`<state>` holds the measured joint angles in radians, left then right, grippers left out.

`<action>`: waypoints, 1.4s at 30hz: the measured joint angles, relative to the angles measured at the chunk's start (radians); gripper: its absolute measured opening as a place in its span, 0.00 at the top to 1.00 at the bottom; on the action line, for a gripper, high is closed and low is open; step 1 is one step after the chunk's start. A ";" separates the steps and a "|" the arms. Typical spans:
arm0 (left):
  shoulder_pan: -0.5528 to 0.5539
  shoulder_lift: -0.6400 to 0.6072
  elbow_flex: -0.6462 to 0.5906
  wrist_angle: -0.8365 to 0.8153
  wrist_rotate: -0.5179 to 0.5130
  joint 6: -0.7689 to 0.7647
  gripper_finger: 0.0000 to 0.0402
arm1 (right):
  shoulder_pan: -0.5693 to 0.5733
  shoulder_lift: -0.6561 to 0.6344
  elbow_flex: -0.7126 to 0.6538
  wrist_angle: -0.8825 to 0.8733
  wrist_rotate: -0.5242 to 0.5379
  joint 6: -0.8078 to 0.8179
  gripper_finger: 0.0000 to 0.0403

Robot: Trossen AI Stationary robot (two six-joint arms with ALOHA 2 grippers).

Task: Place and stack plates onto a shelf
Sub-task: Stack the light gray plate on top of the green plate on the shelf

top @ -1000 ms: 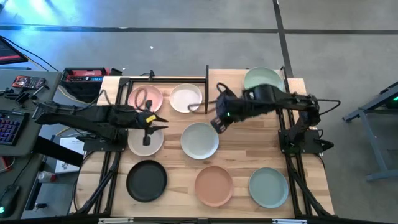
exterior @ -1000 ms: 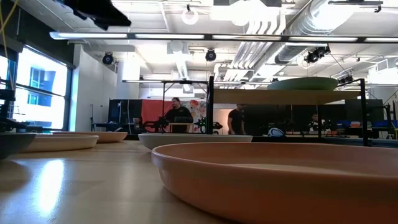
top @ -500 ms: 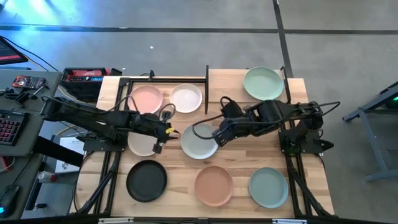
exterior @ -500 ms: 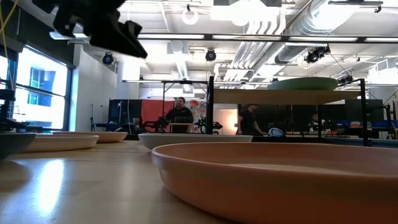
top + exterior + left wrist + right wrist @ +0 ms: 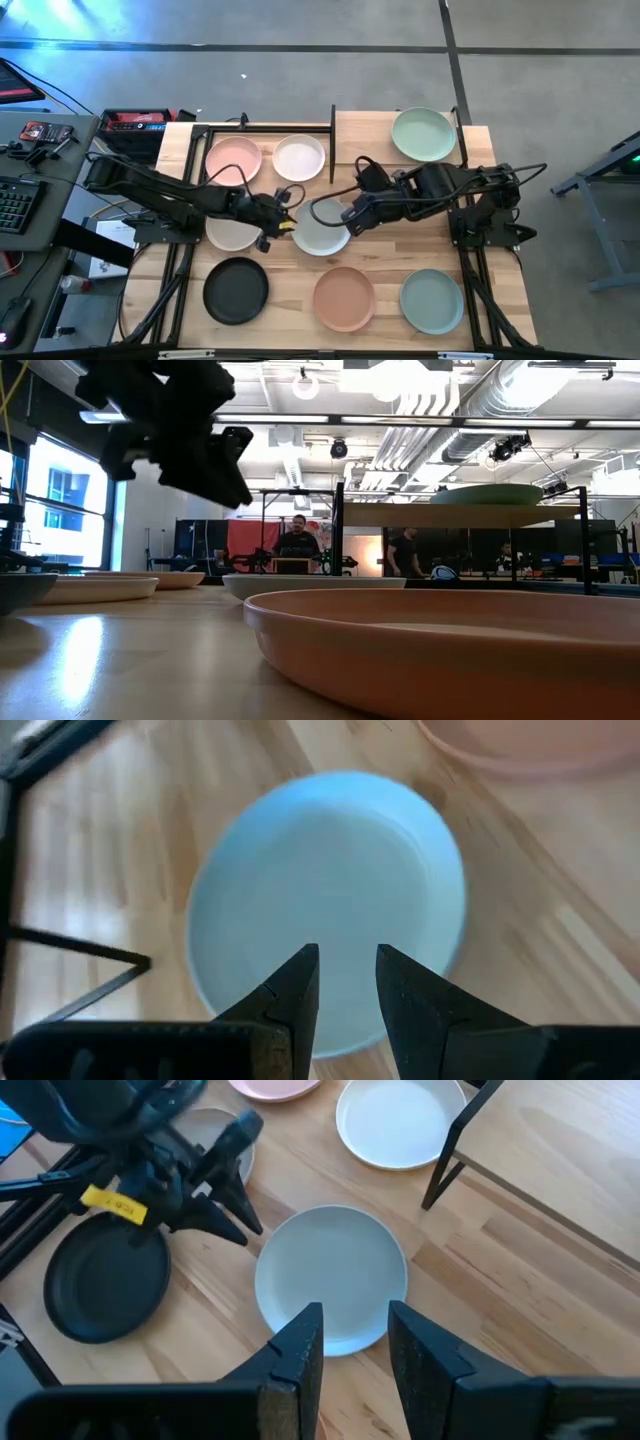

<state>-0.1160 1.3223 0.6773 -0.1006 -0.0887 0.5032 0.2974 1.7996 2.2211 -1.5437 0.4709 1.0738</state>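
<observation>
1. We find the black plate (image 5: 236, 290) at the table's near left: round, shallow, matte. Behind it lies the cream plate (image 5: 228, 233), partly under the left arm, and behind that the pink plate (image 5: 233, 159).
2. We see the left gripper (image 5: 288, 224) over the left rim of the grey plate (image 5: 322, 228), which lies mid-table. Its two dark tapered fingers (image 5: 290, 1000) stand slightly apart with a narrow gap, nothing between them.
3. We note the white plate (image 5: 300, 157) lies behind the grey plate, beside the pink one.
4. We see the right gripper (image 5: 350, 215) over the grey plate's right rim, fingers (image 5: 296, 1352) also parted and gripping nothing.
5. We find the terracotta plate (image 5: 344, 298) near the front edge, smooth and low-rimmed.
6. We see the shelf (image 5: 366, 138), a light-wood panel on thin black uprights, at the back right. The green plate (image 5: 423, 134) rests on its right half.
7. We find the teal plate (image 5: 432, 301) at the front right.
</observation>
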 joint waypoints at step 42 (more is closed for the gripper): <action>-0.087 0.336 0.000 0.132 -0.104 0.163 0.77 | 0.000 0.000 0.000 0.000 -0.002 -0.005 0.77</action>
<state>-0.2032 1.6579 0.6769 0.0312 -0.1925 0.6666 0.2974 1.8000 2.2208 -1.5440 0.4686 1.0687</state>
